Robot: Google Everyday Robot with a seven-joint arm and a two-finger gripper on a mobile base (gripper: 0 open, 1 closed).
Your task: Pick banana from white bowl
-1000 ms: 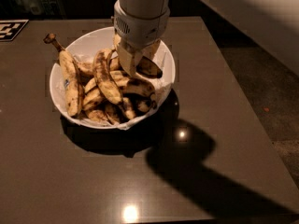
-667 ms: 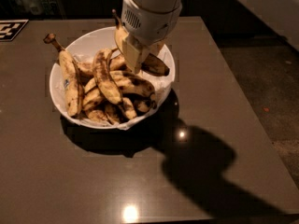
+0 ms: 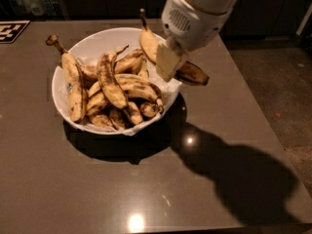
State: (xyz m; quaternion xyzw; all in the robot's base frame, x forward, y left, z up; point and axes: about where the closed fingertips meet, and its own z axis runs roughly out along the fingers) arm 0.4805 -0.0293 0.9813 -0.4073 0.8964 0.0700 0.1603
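Care with the lift is the main thing now. The gripper [image 3: 168,68] is at the right rim of the bowl [image 3: 92,37], a little above it, and its cream fingers [image 3: 165,61] are clenched on the banana [image 3: 191,73] near its middle. The banana is in the air and tilted. Its stem [image 3: 142,17] points up and to the back, over the inside of the bowl, and its dark brown end sticks out to the right, past the rim and over the table [image 3: 146,194]. It seems to touch neither the rim nor the pile [image 3: 113,82] of other fruit lying in the bowl, though the part behind the fingers is hidden.

I judge that the pick is almost done; what remains is to bring the banana clear and hold it safe. To do this well, the arm should first go straight up, slowly, so that the low part of the banana does not catch the rim and pull the bowl. The grip should be firm but not hard, because such overripe fruit is soft and the skin can slip or split. The fingers sit about mid-length, so the banana should not swing much, but a sudden move could turn it in the grip. Moving sideways is good only once the whole banana is well above the rim.
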